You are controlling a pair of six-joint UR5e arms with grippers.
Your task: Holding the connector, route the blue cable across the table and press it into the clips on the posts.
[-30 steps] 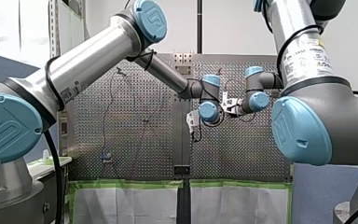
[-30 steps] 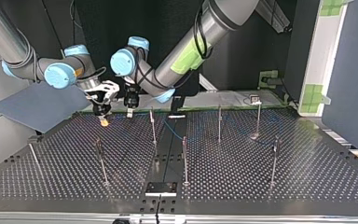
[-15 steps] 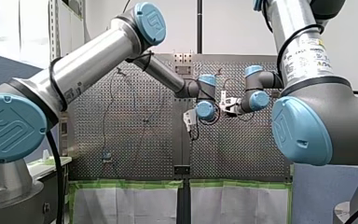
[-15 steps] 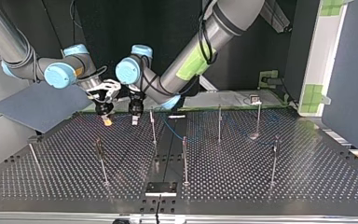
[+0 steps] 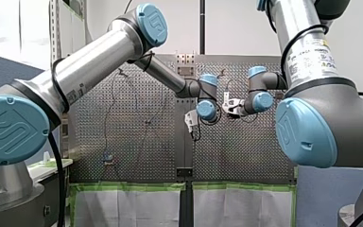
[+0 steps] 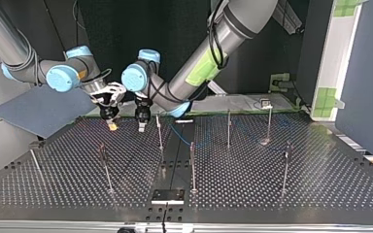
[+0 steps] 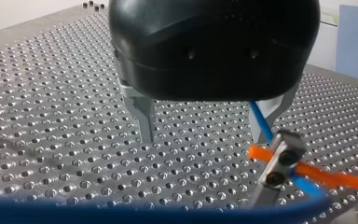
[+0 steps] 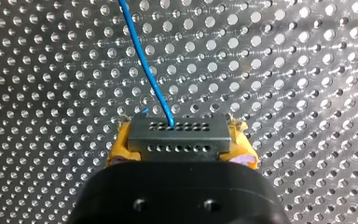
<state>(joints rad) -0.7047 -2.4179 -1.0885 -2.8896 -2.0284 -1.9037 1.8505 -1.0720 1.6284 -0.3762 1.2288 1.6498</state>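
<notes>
Now against a second ago: my left arm's black, metal-fingered end effector has moved toward the top view's right, nearer a thin metal post; my right arm's yellow-padded end effector has barely shifted.
Connector: a dark grey rectangular connector block is pinched between the yellow pads. Its long axis runs pad to pad, and its holed face is turned toward the wrist camera.
Cable: a thin blue cable leaves the holed face and runs ahead over the surface. In the left wrist view it passes just beside one metal finger.
Left end effector: spread, clamping nothing, tips down near the surface.
Arms: the left arm reaches from the top view's upper right past the middle, the right from its upper left. Both wrists are bent down and the end effectors are side by side.
</notes>
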